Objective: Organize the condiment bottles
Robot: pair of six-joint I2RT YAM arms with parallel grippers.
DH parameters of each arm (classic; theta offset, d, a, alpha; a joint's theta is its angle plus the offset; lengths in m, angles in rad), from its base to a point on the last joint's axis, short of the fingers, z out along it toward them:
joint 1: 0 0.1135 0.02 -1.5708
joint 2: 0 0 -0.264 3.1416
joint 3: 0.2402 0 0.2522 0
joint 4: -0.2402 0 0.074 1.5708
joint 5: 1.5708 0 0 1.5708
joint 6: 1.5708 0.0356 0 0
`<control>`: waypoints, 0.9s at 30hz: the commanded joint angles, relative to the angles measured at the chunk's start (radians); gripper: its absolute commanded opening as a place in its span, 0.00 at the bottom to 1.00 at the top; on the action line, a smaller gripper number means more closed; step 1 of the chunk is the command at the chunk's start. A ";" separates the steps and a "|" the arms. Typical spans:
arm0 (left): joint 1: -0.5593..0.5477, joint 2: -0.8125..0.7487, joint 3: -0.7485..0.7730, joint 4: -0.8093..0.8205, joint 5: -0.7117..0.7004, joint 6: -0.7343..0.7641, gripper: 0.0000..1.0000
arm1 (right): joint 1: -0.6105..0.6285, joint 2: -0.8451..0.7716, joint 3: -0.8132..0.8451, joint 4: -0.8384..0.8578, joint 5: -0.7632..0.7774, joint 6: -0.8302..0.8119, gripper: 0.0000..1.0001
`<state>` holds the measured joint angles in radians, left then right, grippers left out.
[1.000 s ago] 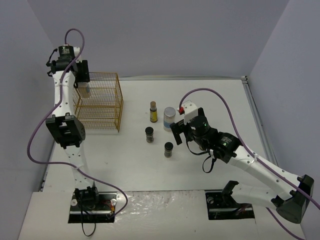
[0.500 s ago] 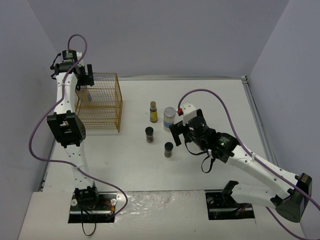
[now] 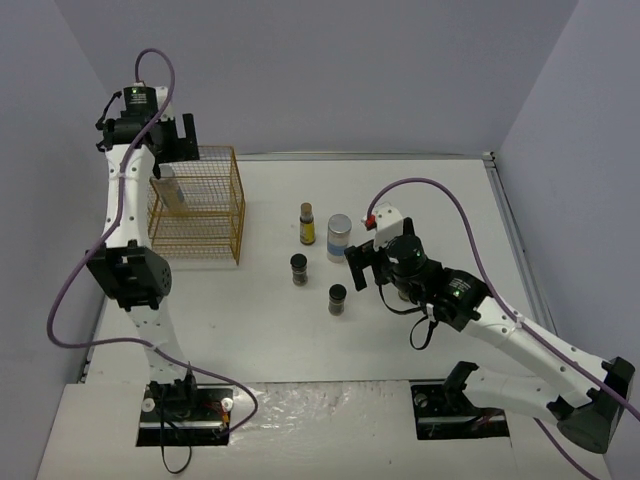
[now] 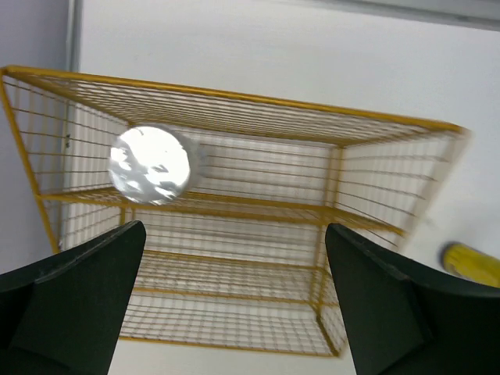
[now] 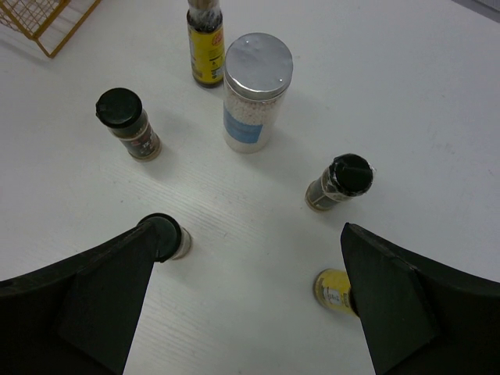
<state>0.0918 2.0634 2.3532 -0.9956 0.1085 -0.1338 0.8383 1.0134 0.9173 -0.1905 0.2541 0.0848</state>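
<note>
Sitting in the wire rack's (image 3: 215,215) upper tier is a silver-lidded jar (image 4: 150,164). The left gripper (image 3: 180,145) is hovering above it, jaws wide apart, arm reaching tall. The right gripper (image 3: 358,262), also spread, is hanging over six bottles (image 5: 256,92) on the table (image 3: 450,200).

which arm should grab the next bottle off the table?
Right. The right gripper, open, hangs right above the bottles, with the pale jar just ahead of its fingers. The left gripper, open too, is up over the rack, away from them.
</note>
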 commanded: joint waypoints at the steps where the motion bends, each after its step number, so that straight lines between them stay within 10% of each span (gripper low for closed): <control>1: -0.268 -0.305 -0.143 0.054 0.020 -0.020 0.97 | -0.008 -0.078 0.024 0.057 0.060 0.018 1.00; 11: -0.726 -0.358 -0.467 0.299 -0.027 0.034 0.97 | -0.009 -0.272 -0.039 0.056 0.099 0.043 1.00; 27: -0.840 0.019 -0.200 0.222 -0.079 0.059 0.97 | -0.010 -0.420 -0.096 0.025 0.079 0.085 1.00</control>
<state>-0.7456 2.1063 2.0636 -0.7854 0.0658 -0.0863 0.8364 0.5909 0.8242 -0.2050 0.3180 0.1537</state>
